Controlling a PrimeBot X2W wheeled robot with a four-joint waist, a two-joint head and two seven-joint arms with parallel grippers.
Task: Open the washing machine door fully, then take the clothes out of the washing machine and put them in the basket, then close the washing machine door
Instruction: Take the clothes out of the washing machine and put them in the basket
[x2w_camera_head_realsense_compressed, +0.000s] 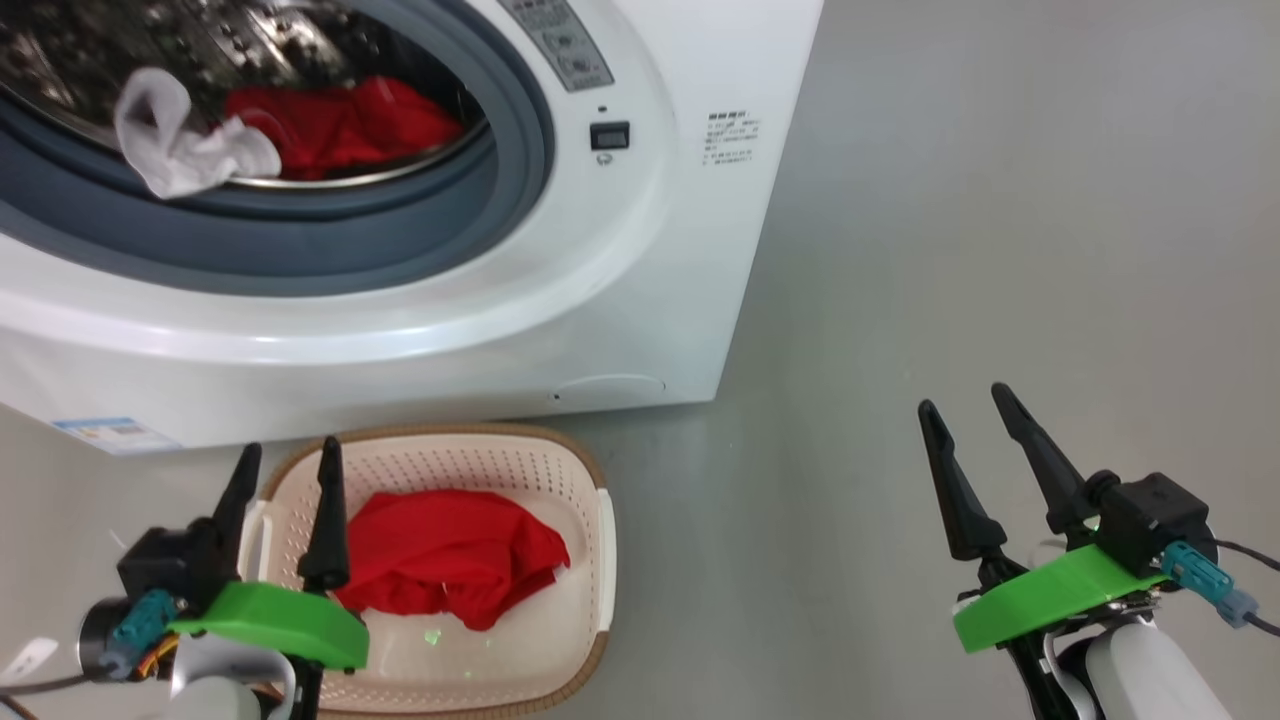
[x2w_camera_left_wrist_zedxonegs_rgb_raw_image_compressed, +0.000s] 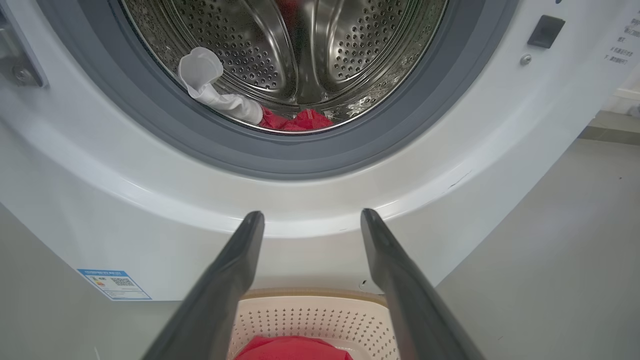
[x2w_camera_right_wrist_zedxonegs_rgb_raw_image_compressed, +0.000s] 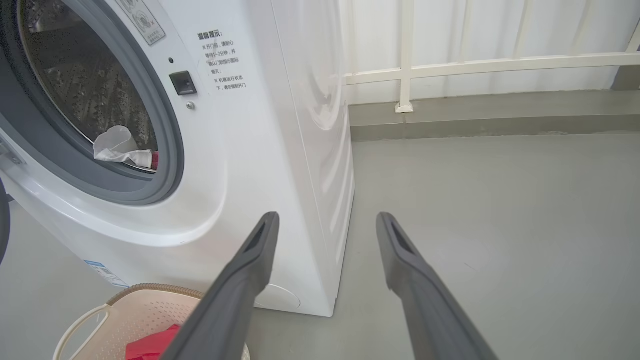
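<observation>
While the left end effector (x2w_camera_head_realsense_compressed: 289, 447) and right end effector (x2w_camera_head_realsense_compressed: 962, 397) gape empty, a red garment (x2w_camera_head_realsense_compressed: 450, 555) lies in the basket (x2w_camera_head_realsense_compressed: 450, 465).

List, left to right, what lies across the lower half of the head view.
left gripper → red garment → right wall of the basket → right gripper

The washing machine (x2w_camera_head_realsense_compressed: 640, 290) mouth gapes clear, white cloth (x2w_camera_head_realsense_compressed: 190, 145) overhanging its lip.
</observation>
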